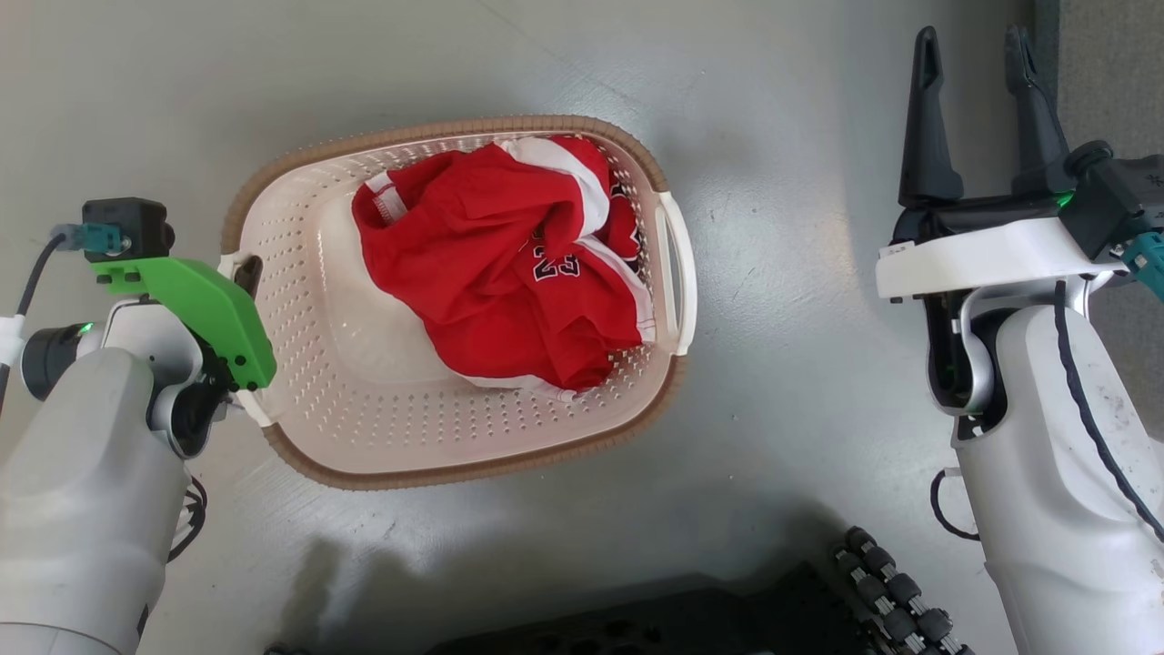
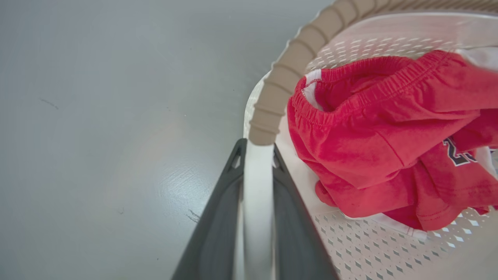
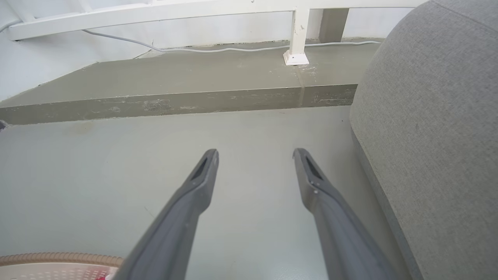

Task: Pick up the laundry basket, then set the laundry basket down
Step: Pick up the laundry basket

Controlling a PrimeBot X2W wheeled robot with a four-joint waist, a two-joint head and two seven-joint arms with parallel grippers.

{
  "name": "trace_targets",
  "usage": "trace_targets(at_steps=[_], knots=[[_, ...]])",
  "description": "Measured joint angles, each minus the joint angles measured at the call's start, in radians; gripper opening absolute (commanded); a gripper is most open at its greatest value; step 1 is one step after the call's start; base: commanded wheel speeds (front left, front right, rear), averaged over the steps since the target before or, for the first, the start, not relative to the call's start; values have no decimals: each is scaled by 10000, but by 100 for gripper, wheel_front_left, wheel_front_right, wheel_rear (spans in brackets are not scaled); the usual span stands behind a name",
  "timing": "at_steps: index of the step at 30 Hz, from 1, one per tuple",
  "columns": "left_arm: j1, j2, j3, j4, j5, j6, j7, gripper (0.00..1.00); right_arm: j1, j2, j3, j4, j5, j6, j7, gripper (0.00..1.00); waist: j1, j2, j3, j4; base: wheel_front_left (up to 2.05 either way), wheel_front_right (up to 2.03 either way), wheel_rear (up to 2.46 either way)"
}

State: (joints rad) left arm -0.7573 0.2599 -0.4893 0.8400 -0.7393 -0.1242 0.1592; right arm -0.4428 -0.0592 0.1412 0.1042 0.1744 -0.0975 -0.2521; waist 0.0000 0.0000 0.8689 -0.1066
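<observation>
left claw [image 2: 256,147] around laundry basket [image 1: 382,409] handle [image 2: 256,202]

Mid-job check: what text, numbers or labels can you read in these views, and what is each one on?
"23": dark digits edged in white, on the red garment lying in the laundry basket, head view.
Left wrist view: the same print is partly folded under, and only a "2" reads.
Dark marks on the garment's upper right fold: creased, unreadable.
Small white tag at the base of the right gripper: too small to read.
</observation>
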Motion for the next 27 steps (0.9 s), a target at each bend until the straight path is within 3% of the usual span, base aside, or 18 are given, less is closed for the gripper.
trace_targets(at_steps=[1, 2, 12, 27], knots=[[-5, -2, -2, 15, -36, 0, 0, 49, 0, 2, 0, -2, 0, 0, 0, 100, 0, 0, 3, 0, 0, 0, 0], [-5, -2, -2, 15, -36, 0, 0, 100, 0, 2, 0, -2, 0, 0, 0, 100, 0, 0, 3, 0, 0, 0, 0], [-67, 2, -234, -81, -458, -2, -253, 100, 0, 4, -27, -8, -2, 0, 0, 100, 0, 0, 49, 72, 0, 0, 0], [-38, -245, 290, -102, -449, -2, -3198, 100, 27, 13, -282, 430, -56, 82, -4, 100, 0, 0, -824, 359, 0, 0, 0]])
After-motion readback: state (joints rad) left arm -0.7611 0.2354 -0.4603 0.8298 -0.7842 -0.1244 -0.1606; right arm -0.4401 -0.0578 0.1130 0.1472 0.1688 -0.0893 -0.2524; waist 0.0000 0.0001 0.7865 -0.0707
